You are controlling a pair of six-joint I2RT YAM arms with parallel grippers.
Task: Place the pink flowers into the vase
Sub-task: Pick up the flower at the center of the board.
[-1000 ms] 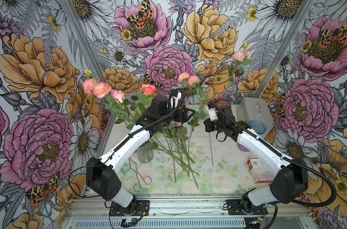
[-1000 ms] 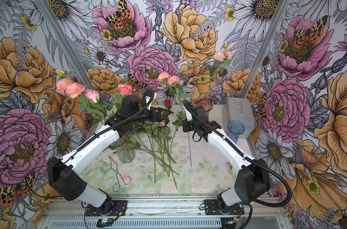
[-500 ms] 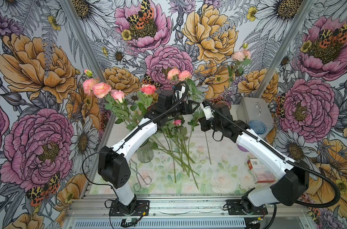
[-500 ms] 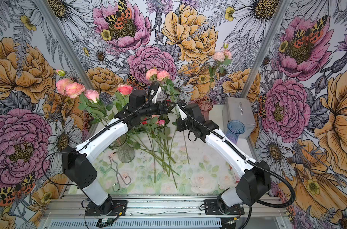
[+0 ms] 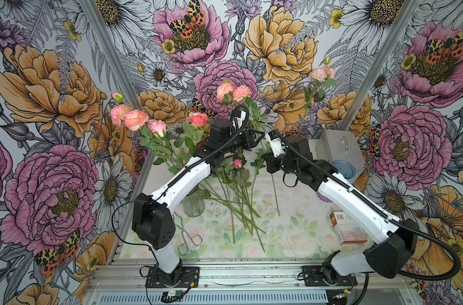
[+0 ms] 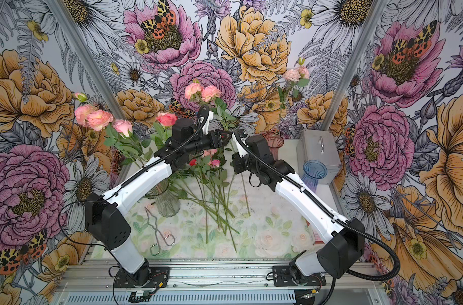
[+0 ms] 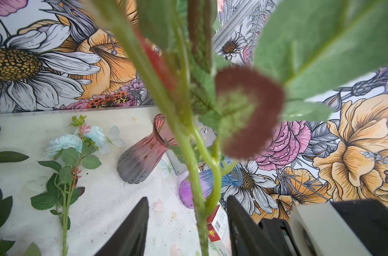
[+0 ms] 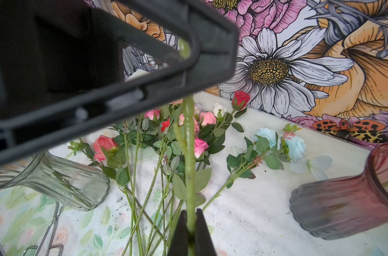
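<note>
A pink flower with two ruffled heads (image 5: 233, 91) (image 6: 202, 91) is held upright above the table. My right gripper (image 8: 191, 212) (image 5: 267, 158) is shut on its green stem (image 8: 188, 155) low down. Higher on the same stem (image 7: 197, 195), my left gripper (image 7: 187, 199) (image 5: 262, 134) straddles it with the jaws still apart on either side. The clear glass vase (image 5: 193, 203) (image 6: 167, 203) stands at the left under my left arm and holds several pink flowers (image 5: 135, 118). More pink flowers (image 5: 237, 163) (image 8: 199, 146) lie in a pile on the table.
A red-tinted vase (image 6: 274, 142) (image 7: 142, 159) at the back holds a tall pink bloom (image 5: 320, 75). A blue vase (image 5: 342, 169) and a grey metal box (image 5: 341, 148) stand at the right. Metal tongs (image 5: 190, 237) lie front left, a red-and-white carton (image 5: 349, 227) front right. Pale blue blooms (image 7: 64, 141) and red roses (image 8: 240, 99) lie on the table.
My right gripper has carried the flower up and a little left. My left arm has reached toward its stem, and the left jaws have narrowed around it.
</note>
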